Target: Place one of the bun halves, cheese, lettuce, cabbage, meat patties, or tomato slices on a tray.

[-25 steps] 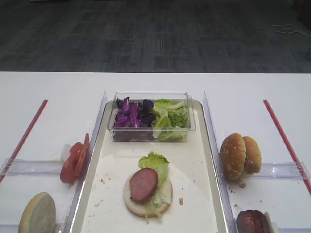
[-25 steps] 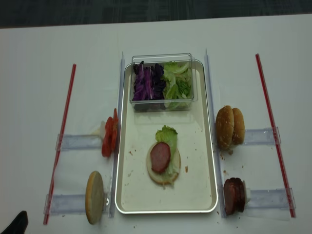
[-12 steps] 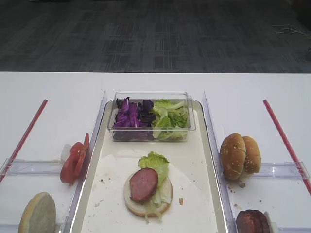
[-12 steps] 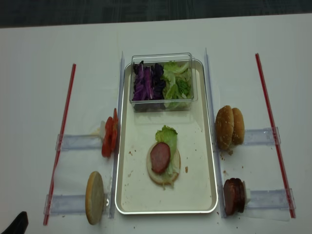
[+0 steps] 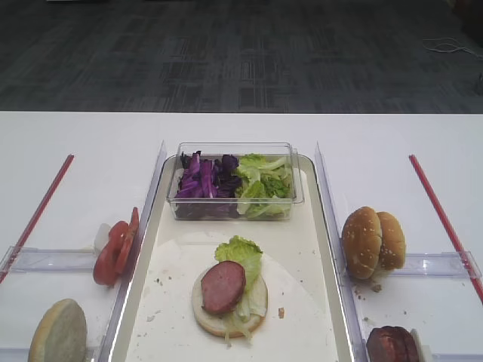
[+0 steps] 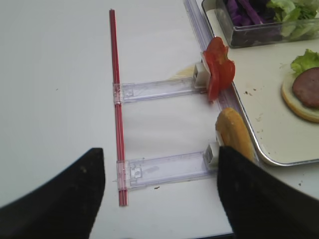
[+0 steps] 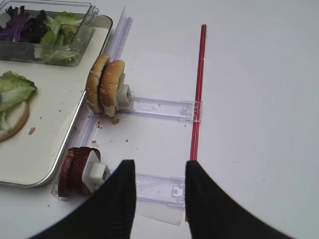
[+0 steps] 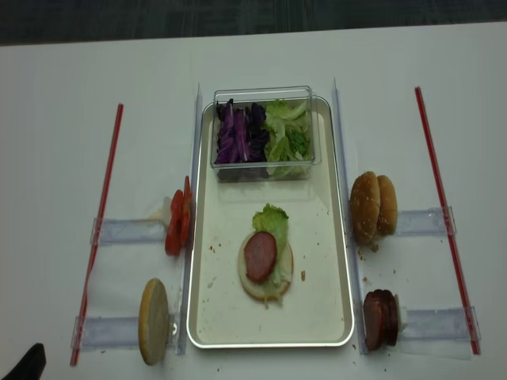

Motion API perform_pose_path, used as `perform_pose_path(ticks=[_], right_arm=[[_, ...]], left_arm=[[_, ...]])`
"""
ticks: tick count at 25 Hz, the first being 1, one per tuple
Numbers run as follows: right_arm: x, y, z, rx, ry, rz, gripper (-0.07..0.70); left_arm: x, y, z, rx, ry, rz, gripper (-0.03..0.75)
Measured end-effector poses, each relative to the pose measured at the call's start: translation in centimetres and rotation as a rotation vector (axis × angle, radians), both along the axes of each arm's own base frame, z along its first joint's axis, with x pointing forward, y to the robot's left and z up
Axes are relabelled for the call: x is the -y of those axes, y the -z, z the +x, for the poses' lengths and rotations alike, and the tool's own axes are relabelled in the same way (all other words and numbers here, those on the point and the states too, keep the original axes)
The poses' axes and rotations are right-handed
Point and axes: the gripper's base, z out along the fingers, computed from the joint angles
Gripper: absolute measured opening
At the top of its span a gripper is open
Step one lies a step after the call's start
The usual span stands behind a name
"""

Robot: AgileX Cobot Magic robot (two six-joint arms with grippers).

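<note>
Nothing on the tray (image 8: 341,237) has shifted; left jaws gape partly, right jaws part-open, both empty.

A white worktop (image 8: 63,103) carries everything. A long tray (image 8: 337,261) with a silvery rim lies along its middle, running from far to near. Clear plastic strips flank the tray's two long sides. Towards the left edge lies a red rod (image 8: 103,206), towards the right edge another red rod (image 8: 440,206). From each rod two clear rails (image 8: 127,231) reach inward to the tray. On the left rails stand tomato slices (image 8: 178,226) and a pale bun half (image 8: 154,321); on the right rails stand two sesame bun halves (image 8: 372,207) and meat patties (image 8: 380,318). Crumbs lie near the buns.
</note>
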Motion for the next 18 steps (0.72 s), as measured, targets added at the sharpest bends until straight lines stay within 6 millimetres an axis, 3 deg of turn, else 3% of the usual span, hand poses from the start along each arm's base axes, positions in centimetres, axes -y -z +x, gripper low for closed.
perform_pose_path(ticks=[18], right_arm=[[0.0, 0.0, 0.0, 0.0, 0.001, 0.002, 0.202]], left_arm=[[0.0, 0.0, 0.0, 0.0, 0.0, 0.0, 0.456]])
